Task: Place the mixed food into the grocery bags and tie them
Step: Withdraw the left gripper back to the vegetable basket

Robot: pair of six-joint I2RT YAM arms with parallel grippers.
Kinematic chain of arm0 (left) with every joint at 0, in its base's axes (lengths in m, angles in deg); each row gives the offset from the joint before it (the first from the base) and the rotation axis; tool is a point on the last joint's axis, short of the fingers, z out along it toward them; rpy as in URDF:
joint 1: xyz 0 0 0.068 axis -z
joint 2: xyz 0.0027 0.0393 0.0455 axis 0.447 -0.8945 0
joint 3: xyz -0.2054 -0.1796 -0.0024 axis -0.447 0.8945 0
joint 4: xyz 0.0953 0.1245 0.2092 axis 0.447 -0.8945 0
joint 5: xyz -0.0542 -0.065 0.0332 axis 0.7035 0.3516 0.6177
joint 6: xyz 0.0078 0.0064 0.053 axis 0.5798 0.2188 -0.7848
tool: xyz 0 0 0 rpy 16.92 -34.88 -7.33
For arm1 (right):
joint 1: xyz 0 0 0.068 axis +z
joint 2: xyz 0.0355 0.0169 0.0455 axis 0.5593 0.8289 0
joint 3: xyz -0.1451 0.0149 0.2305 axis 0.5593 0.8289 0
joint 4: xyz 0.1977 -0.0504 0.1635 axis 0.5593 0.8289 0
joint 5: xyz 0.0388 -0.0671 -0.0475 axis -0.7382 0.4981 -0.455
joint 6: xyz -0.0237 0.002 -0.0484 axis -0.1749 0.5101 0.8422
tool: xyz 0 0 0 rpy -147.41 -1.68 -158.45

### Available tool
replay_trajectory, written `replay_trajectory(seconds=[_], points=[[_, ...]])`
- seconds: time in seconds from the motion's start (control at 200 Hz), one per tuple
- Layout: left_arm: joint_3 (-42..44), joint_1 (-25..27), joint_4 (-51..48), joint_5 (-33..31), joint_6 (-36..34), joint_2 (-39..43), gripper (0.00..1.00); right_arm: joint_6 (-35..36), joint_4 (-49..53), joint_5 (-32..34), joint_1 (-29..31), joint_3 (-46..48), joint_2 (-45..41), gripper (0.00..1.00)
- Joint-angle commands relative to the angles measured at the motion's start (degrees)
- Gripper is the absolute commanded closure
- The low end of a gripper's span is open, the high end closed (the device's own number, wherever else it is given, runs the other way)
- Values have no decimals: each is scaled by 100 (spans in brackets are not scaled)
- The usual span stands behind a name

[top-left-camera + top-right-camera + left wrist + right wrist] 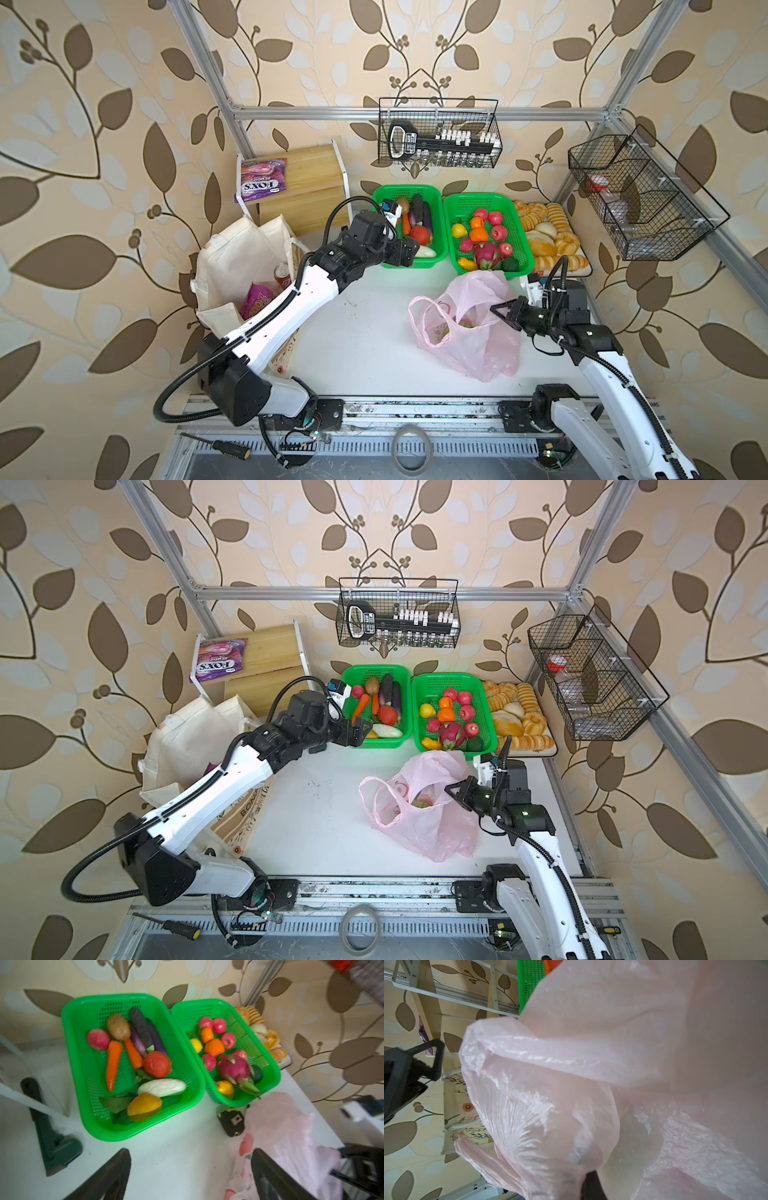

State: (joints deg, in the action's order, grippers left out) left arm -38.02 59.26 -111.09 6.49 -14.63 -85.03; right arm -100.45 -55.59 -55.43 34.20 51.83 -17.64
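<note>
Two bags stood open, untied. The tote (232, 257), left, held a can (282, 276) and purple packet (255, 301); the pink bag (469, 349), right, held produce (465, 323). The potato (118, 1026) lay in a basket (74, 1047). Left hand (190, 1153) gaped beside it; right hand (496, 309) pinched the pink bag's rim.

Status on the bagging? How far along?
Done: red can and purple packet sit in the canvas tote; something green lies in the pink bag. In hand: right gripper appears pinched on that bag's rim; left gripper open, empty, near the vegetable basket. Left: potato, red vegetable, tying both bags.
</note>
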Motion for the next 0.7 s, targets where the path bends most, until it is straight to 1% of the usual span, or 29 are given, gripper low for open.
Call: replay_trajectory(seconds=[0.0,0.09,0.275,0.345,0.425,0.46,0.48,0.6,0.695], points=[[-683,-169,-70,-17,154,-779,8,-88,55,-83,-35,-204,-75,100],[-1244,-277,-166,102,156,-1463,8,-140,48,-223,-31,-223,-105,100],[-2314,-326,-142,200,-148,-2658,7,-162,2,-328,-29,-241,-174,100],[-2876,-344,-356,241,-255,-3175,8,-177,-3,-377,-28,-284,-162,100],[-3547,-360,-673,107,-347,-3724,8,-161,12,-429,-28,-322,-137,100],[-3710,-370,-746,47,-394,-3918,8,-160,5,-440,-34,-338,-131,100],[-3957,-368,-771,17,-427,-4026,8,-162,9,-447,-31,-339,-126,100],[-4500,-396,-881,-5,-544,-4572,8,-66,42,-465,-34,-423,-80,100],[-4752,-410,-853,-11,-544,-4895,8,47,144,-457,-34,-528,27,100]])
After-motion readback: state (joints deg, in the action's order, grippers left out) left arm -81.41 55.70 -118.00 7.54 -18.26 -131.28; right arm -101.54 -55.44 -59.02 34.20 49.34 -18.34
